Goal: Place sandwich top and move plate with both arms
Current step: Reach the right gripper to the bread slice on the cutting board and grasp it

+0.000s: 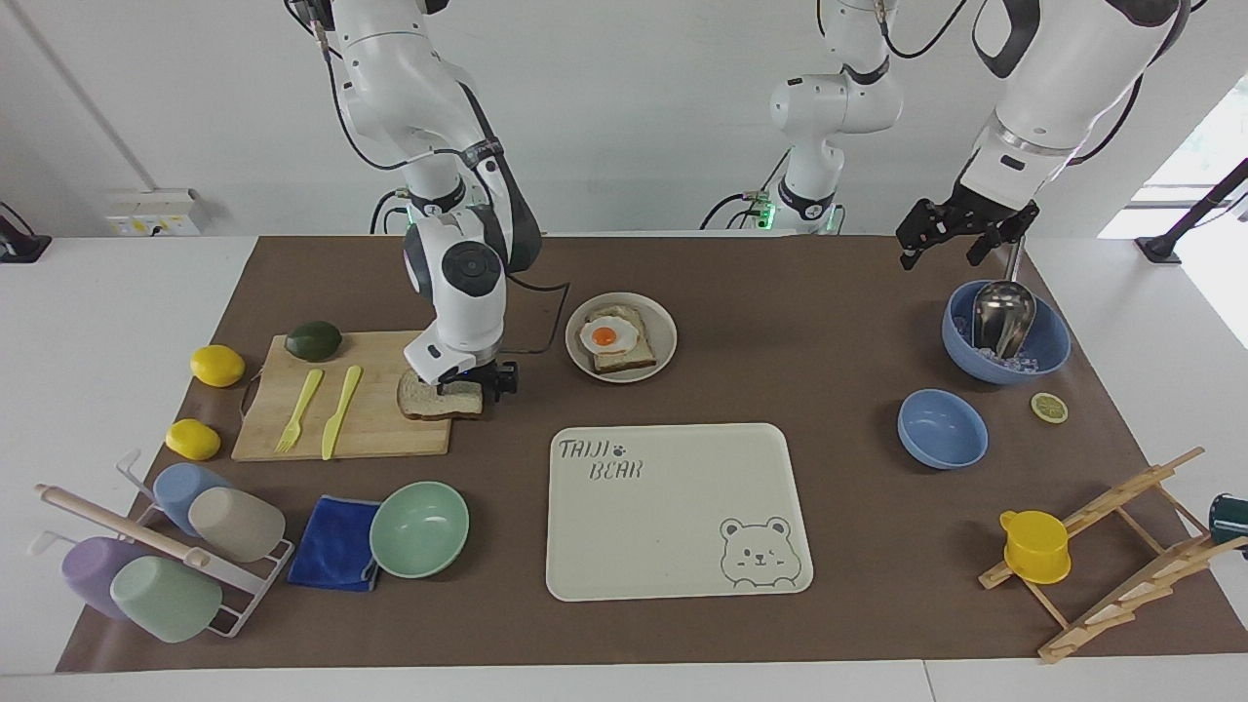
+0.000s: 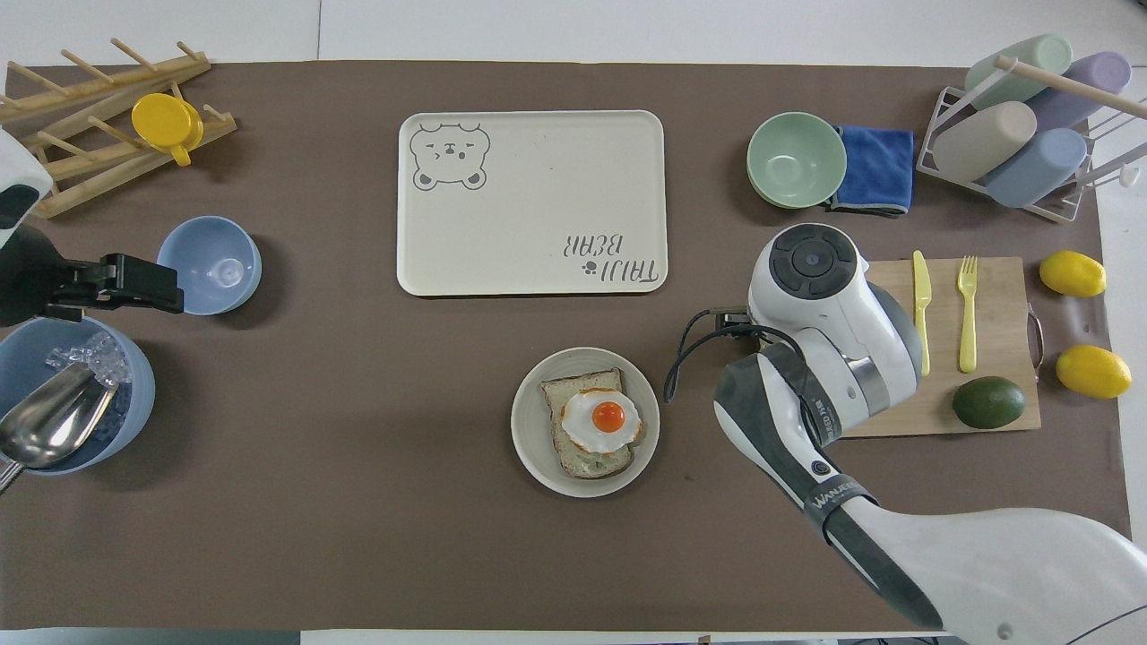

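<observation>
- Facing view: my right gripper point(image 1: 475, 382) is down at the bread slice point(image 1: 435, 400), which lies flat on the corner of the cutting board point(image 1: 375, 429) nearest the plate point(image 1: 666, 343). My jaws are apart, set at the slice's edge on the plate's side; I cannot tell whether they touch it.
- The plate sits toward the middle of the tabletop point(image 1: 780, 322), closer to my bases than the cream tray point(image 1: 673, 546), and it carries a toast slice with a fried egg point(image 1: 605, 336) on top.
- My left gripper point(image 1: 954, 234) hangs in the air, waiting, jaws apart and empty, over the tabletop beside the blue bowl point(image 1: 1051, 343) that holds ice and a metal scoop point(image 1: 999, 314).
- Overhead view: my right arm point(image 2: 833, 313) covers the bread slice and the board's corner; the board point(image 2: 1004, 296) shows a yellow knife, a fork and an avocado.
- The plate point(image 2: 530, 448) with toast and egg point(image 2: 607, 417) lies between the tray point(image 2: 538, 224) and the tabletop's edge at my end.
- My left gripper point(image 2: 157, 288) shows at the tabletop's left-arm end, beside a small blue bowl point(image 2: 193, 260).
</observation>
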Robot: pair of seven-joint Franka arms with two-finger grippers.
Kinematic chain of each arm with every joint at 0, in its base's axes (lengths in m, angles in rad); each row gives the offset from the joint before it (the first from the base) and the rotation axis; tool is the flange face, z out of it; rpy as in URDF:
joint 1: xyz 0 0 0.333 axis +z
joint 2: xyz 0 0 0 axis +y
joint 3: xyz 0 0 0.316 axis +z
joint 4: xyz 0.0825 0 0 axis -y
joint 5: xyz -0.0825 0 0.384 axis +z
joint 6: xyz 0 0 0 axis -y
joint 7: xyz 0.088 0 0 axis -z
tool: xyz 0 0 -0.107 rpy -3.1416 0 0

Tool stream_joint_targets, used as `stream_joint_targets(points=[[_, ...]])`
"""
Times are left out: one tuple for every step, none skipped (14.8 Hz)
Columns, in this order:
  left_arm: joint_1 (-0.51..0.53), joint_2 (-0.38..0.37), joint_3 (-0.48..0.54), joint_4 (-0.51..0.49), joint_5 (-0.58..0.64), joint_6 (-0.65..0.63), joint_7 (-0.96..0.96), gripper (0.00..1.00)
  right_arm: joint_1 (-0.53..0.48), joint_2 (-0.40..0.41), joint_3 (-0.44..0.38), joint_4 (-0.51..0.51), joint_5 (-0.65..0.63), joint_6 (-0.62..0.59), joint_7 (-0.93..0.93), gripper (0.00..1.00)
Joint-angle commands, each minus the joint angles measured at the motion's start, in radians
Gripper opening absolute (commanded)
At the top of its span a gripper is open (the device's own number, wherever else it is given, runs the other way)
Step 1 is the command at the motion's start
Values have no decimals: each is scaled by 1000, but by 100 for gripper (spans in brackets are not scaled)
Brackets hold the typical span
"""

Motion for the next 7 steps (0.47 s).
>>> stream_joint_targets(points=[[10, -13, -4, -6, -2, -5, 5, 100, -13, -13, 11, -25, -23, 22, 18, 100], [10, -13, -4, -6, -2, -4, 5, 100, -13, -13, 11, -29, -23, 22, 17, 100], [10, -13, -4, -6, -2, -4, 5, 100, -13, -13, 11, -33, -23, 24, 17, 100], [10, -13, -4, -6, -2, -4, 5, 100, -13, -13, 11, -36, -23, 24, 15, 100], [10, -13, -4, -6, -2, -4, 5, 100, -14, -15, 11, -36, -23, 24, 14, 100], [10, -13, -4, -6, -2, -5, 5, 100, -14, -13, 11, -39, -23, 24, 14, 100], [10, -13, -4, -6, -2, -5, 5, 100, -14, -15, 11, -43, -23, 25, 14, 100]])
